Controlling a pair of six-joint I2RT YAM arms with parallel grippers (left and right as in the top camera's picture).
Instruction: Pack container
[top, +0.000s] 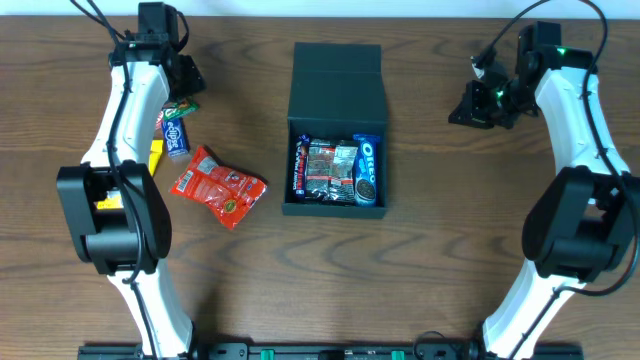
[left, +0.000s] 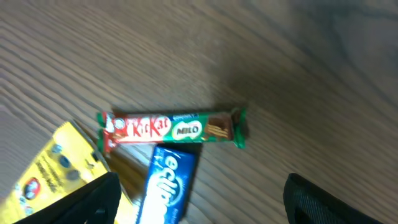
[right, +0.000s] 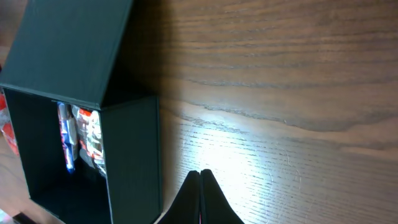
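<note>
Box (top: 336, 90) sits upper centre of the counter (top: 430, 250) overhead, lid flapped back, snacks inside; left tool (top: 188, 80) hangs over the bars at upper left, right tool (top: 470, 106) at upper right. Left wrist: fingers (left: 336, 200) apart, KitKat (left: 171, 129) lying crosswise, touching a blue packet (left: 166, 186); best turn the wrist and pinch its narrow width, clear of that neighbour. Right wrist: fingers together, empty, beside the box.

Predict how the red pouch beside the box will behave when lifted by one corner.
The red pouch looks crinkled, so it is probably floppy and light. Its glossy film may slip. Lying flat, it seems unlikely to roll.
</note>
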